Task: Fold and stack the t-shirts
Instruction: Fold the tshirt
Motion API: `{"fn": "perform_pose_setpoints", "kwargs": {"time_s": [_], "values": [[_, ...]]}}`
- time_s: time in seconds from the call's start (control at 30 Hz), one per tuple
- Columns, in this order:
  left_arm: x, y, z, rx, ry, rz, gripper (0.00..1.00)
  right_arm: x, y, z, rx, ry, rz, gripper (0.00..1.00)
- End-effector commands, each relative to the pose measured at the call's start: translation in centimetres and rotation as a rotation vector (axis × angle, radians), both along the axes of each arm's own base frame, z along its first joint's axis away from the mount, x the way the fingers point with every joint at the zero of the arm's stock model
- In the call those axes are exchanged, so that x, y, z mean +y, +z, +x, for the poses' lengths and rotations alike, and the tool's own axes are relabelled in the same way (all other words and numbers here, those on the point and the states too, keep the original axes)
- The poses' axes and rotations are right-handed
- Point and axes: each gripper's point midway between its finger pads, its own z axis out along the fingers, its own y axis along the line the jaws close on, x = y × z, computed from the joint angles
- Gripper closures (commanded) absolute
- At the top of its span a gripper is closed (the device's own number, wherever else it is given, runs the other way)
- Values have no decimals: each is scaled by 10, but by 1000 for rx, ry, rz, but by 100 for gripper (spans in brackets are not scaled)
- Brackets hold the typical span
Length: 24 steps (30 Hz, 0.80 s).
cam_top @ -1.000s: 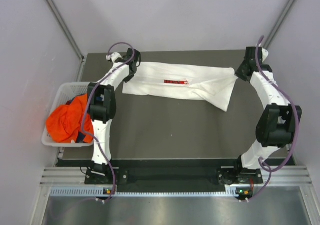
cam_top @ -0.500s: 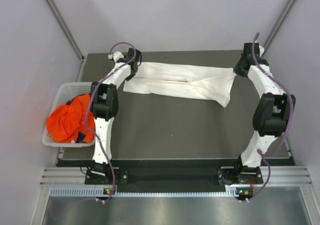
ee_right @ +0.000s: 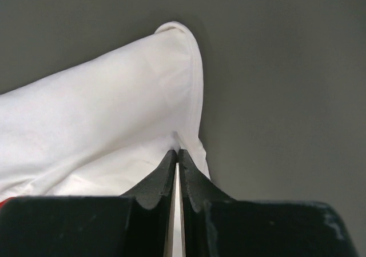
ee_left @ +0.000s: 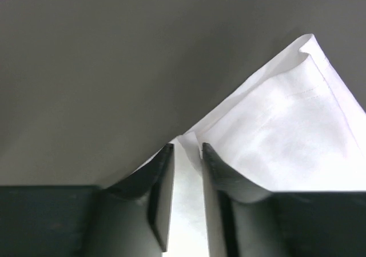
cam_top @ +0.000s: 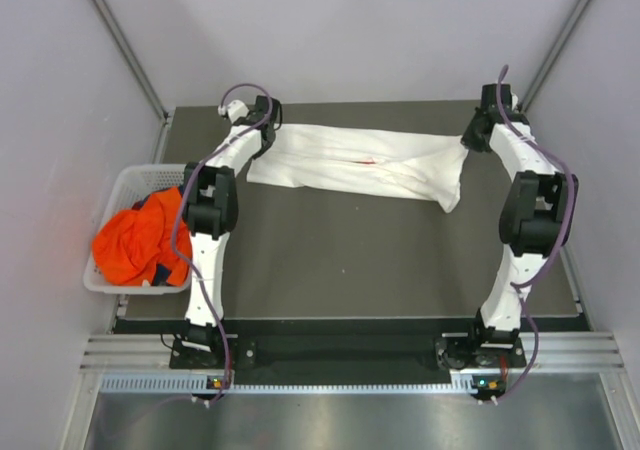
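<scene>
At the dark counter's (cam_top: pixel 350 260) far corners, left gripper (ee_left: pixel 186 149) releases and right gripper (ee_right: pixel 178 152) pinches the white cloth t-shirt (cam_top: pixel 360 165) — its red print (cam_top: pixel 368 159) mostly hidden.

1. The t-shirt (cam_top: pixel 360 165) lies stretched left to right across the far part of the table (cam_top: pixel 350 255).
2. The left gripper (cam_top: pixel 270 142) sits at its far-left corner and the right gripper (cam_top: pixel 467 142) at its right end, each with cloth between its fingers.
3. A basket (cam_top: pixel 122 178) stands at the table's left edge, nearer than the t-shirt.
4. A crumpled garment (cam_top: pixel 138 242) lies in the basket, heaped toward its near side.
</scene>
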Motion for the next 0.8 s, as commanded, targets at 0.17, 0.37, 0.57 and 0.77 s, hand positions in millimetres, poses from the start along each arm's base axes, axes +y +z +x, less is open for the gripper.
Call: {"fn": "perform_pose_setpoints", "kwargs": {"time_s": [0.17, 0.37, 0.57, 0.77], "values": [[9, 61, 15, -107, -55, 77, 48, 1, 19, 31, -49, 50, 12, 94], [8, 87, 6, -101, -144, 128, 41, -4, 14, 41, -26, 68, -6, 89], [-10, 95, -22, -40, -306, 116, 40, -11, 24, 37, -14, 42, 18, 59], [-38, 63, -67, 22, -508, 0, 41, 1, 38, -38, 60, -49, 102, 50]]}}
